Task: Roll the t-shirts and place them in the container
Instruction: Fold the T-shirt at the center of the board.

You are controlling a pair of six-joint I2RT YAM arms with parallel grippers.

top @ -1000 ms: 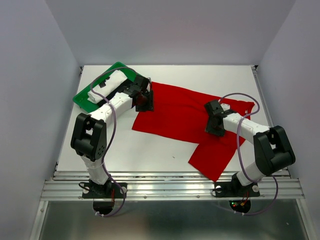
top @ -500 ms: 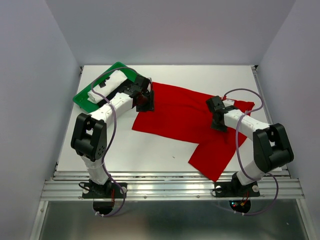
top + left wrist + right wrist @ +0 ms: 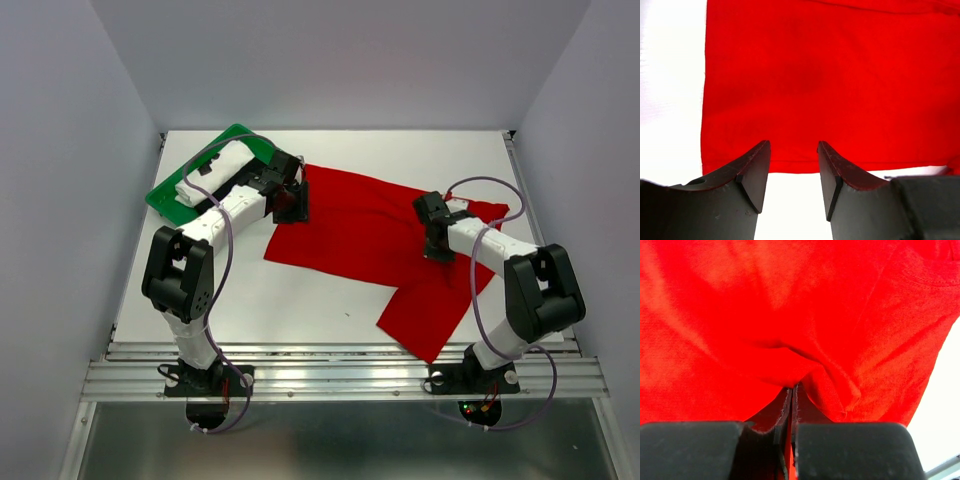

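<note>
So the red t-shirt is lying spread out flat on the white table. It runs from left of the middle over to the right side, with 1 flap hanging down toward the near right edge. The right gripper is down on the right part of it, and its 2 jaws are squeezed completely together. In the wrist view a little ridge of red cloth puckers up right at the tips, so it looks like it has a pinch of the shirt. The left gripper sits over at the shirt's left end, just beside the green tray. Its jaws stand partway open with a clear gap between them, and there's nothing gripped. They're poised right at the hem, where red meets the bare white tabletop. The white t-shirt is bundled up inside that tray at the far left corner of the table, well apart from the right arm. Can't really tell from above how tightly it's rolled.
</note>
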